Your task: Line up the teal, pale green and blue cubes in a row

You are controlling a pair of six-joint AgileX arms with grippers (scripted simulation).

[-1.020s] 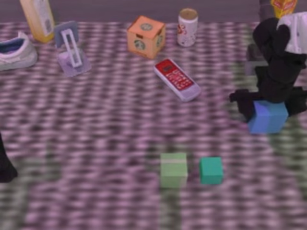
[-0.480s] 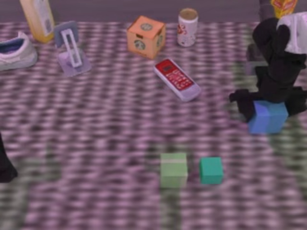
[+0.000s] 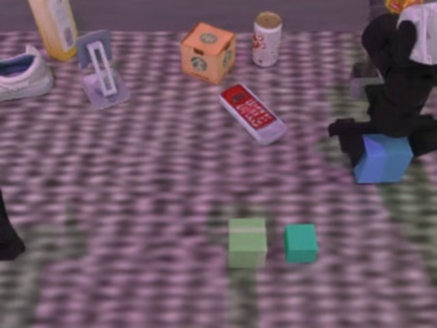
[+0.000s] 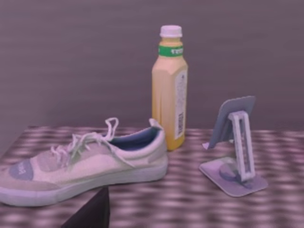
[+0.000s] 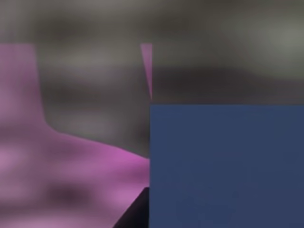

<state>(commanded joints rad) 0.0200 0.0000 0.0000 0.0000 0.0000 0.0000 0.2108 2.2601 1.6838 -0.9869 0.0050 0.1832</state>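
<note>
Right gripper (image 3: 384, 140) stood at table's right side, fingers clamped on blue cube (image 3: 382, 158); cube filled much of right wrist view. Pale green cube (image 3: 247, 242) and teal cube (image 3: 300, 242) sat side by side near front centre, apart, well clear of blue cube. Left gripper (image 3: 8, 239) parked at left edge; finger state could not be told

White sneaker (image 3: 22, 74) at ten o'clock; juice bottle (image 3: 53, 26) and phone stand (image 3: 101, 70) near it; orange box (image 3: 207, 52), can (image 3: 267, 38) at twelve; red remote (image 3: 252, 113) just below.
</note>
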